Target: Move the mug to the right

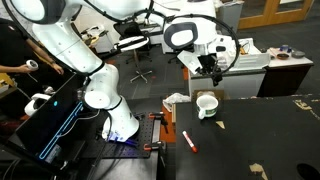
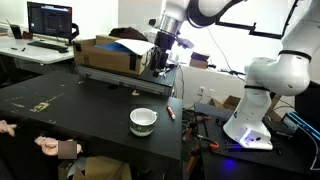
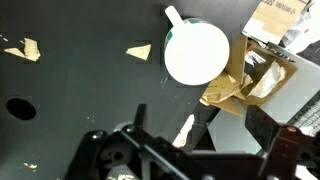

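Mug (image 1: 207, 104) upright on dark table (image 1: 270, 130), marker pen (image 1: 189, 141) nearby, end effector (image 1: 208, 66) well above, jaws apart, empty.

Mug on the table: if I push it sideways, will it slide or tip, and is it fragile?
The mug looks wide and low, so it probably slides rather than tips. It seems ceramic: likely rigid but breakable.

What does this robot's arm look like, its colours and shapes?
The arm is a chain of smooth, rounded white segments with darker bands at the joints. It rises from a white base with a bluish glow at its foot. The pincer at the tip is black and blocky. No markings are legible.
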Robot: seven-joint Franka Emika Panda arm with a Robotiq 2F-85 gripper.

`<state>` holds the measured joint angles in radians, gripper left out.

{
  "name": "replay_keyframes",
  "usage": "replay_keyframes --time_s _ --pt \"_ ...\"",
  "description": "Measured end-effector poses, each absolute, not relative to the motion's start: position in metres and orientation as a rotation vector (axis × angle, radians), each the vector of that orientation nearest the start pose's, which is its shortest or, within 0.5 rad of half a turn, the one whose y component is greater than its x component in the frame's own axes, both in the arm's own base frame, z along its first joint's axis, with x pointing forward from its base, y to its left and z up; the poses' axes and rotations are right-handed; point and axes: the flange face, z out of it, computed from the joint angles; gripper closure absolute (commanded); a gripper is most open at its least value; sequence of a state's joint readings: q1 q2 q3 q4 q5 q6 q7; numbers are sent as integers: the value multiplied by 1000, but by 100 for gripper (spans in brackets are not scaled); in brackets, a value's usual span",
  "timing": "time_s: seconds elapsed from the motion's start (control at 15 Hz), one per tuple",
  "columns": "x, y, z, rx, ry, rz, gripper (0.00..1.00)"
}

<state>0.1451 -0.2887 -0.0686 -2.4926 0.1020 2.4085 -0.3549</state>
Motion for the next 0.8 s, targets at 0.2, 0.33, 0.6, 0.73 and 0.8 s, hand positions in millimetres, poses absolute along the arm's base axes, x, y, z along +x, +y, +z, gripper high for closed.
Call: replay_keyframes --time_s 0.2,0.33,0.6,0.73,0.8 --pt "460 38 390 -3006 -608 -259 0" --pt "463 39 377 -2997 -673 -218 0" --pt "467 37 350 -2974 -784 -132 0" --pt "469 35 337 -2969 -801 -93 0" --pt "470 33 331 -2970 -800 -76 0"
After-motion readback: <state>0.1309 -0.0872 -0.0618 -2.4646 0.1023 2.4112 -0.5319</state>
